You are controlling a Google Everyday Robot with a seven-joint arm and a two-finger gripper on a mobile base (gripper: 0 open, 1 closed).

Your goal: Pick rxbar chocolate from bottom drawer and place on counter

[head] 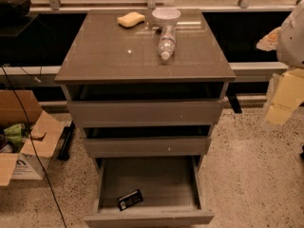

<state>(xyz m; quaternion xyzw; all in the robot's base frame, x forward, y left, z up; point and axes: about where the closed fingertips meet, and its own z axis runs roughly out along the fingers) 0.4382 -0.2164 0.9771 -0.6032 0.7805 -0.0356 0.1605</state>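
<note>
The rxbar chocolate (129, 199) is a small flat black bar with a white label patch. It lies near the front left of the bottom drawer (147, 217), which is pulled open. The counter (109, 51) is the glossy grey-brown top of the cabinet. My arm comes in at the right edge, and its pale gripper (284, 100) hangs beside the cabinet above the height of the counter. It is well to the right of and above the bar and holds nothing that I can see.
On the counter lie a clear plastic bottle (166, 42), a white bowl (166, 16) and a yellow sponge (130, 19). The two upper drawers stand slightly open. An open cardboard box (23, 141) and a black cable (33, 146) are on the floor at the left.
</note>
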